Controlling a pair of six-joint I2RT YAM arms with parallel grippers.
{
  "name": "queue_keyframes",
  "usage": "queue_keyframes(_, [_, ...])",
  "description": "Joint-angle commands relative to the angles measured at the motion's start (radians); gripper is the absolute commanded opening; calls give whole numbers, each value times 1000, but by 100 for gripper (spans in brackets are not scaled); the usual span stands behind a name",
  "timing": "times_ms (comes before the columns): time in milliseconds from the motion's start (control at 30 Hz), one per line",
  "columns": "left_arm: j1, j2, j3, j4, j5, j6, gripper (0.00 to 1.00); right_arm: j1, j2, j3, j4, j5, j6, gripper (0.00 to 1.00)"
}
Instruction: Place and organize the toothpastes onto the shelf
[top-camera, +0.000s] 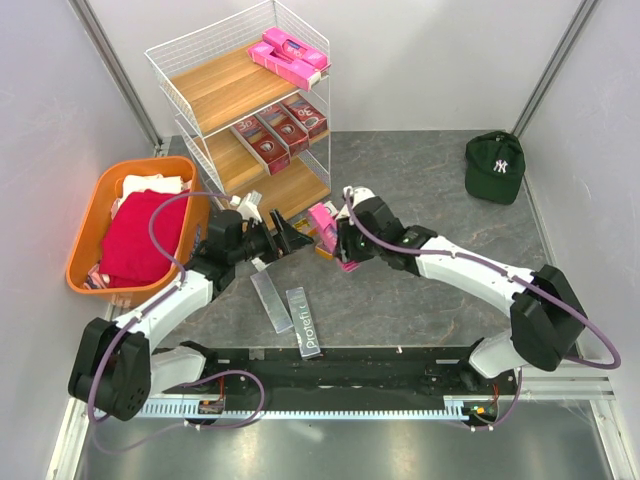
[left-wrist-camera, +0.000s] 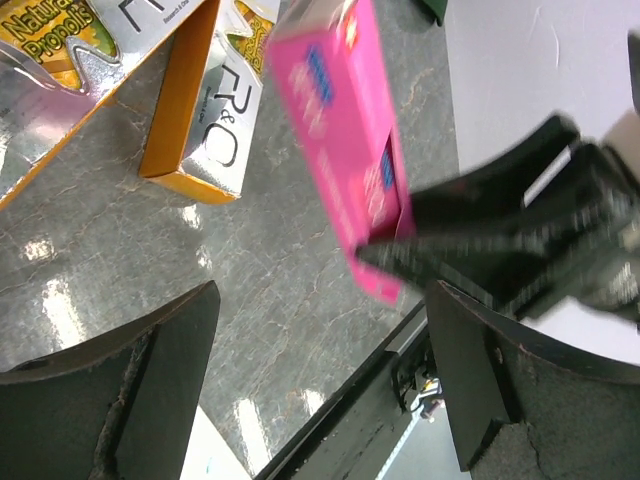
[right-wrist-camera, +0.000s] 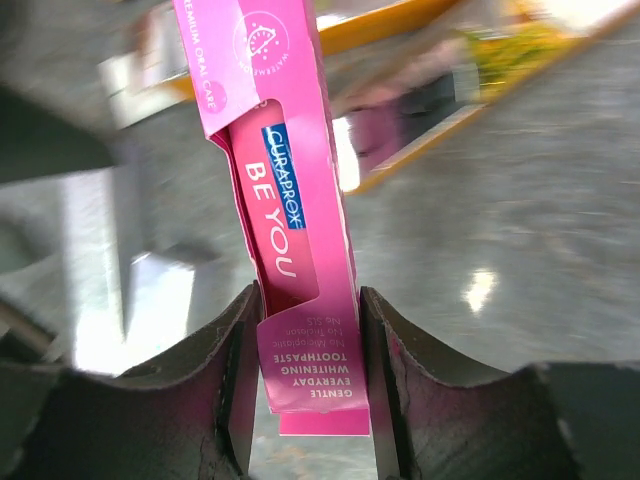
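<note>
My right gripper (top-camera: 336, 243) (right-wrist-camera: 308, 340) is shut on a hot pink toothpaste (top-camera: 323, 222) (right-wrist-camera: 290, 230), gripping its lower end, and the box stands up from the jaws above the table. My left gripper (top-camera: 291, 237) (left-wrist-camera: 320, 370) is open and empty, just left of that pink toothpaste (left-wrist-camera: 335, 130). The shelf (top-camera: 196, 82) stands at the back left. Pink toothpastes (top-camera: 288, 55) lie on its top board and dark red ones (top-camera: 280, 128) on the middle board. Two silver-grey toothpastes (top-camera: 272, 300) (top-camera: 306, 323) lie near the front edge. Gold-white ones (left-wrist-camera: 205, 110) lie beyond my left fingers.
An orange basket (top-camera: 88, 228) with red and white cloths (top-camera: 135, 240) sits at the left, beside my left arm. A dark green cap (top-camera: 495, 166) lies at the back right. A black rail (top-camera: 350, 365) runs along the near edge of the table.
</note>
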Motion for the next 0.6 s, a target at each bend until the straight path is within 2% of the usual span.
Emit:
queue_keyframes(0, [-3,12,20,79,33,-34,91,82,-45,17,95,-60,46,20])
queue_keyframes(167, [-5,26,19,80,33,-39,90,153,-44,36,115,-91,60,20])
queue_keyframes(267, [-5,31,17,83,30,-40,84,179,-36,46,119,-99,62,20])
queue_keyframes(367, [-6,32,9,92,33,-36,67,191,-45,34,139,-103,68,21])
queue_keyframes(400, [-6,28,8,95,36,-37,57,193,-48,29,144,-105,71,21])
queue_keyframes(467, [-6,25,0,103,33,-45,47,196,-50,29,150,-108,70,22])
queue_keyframes(500, [-6,19,-1,106,31,-46,34,194,-51,28,150,-108,71,23])
queue_keyframes(567, [-5,17,-4,106,22,-48,27,194,-50,25,153,-105,71,25])
